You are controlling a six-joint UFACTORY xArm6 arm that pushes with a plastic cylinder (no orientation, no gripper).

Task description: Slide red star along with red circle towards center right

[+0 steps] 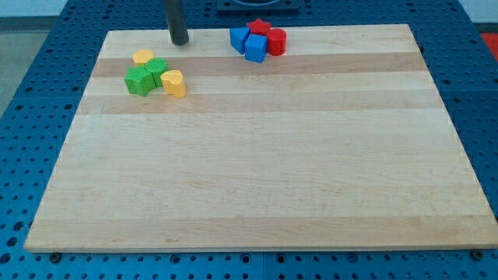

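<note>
The red star (259, 27) and the red circle (276, 42) sit at the board's top edge, right of the middle, touching two blue blocks: a blue cube (255, 47) and another blue block (238, 39). All four form one tight cluster. My tip (180, 41) rests on the board at the top, left of the middle. It stands well to the left of this cluster and touches no block.
At the top left a second cluster lies below and left of my tip: a yellow block (142, 57), a green star (140, 80), a green block (158, 70) and a yellow block (173, 83). The wooden board (257, 179) lies on a blue perforated table.
</note>
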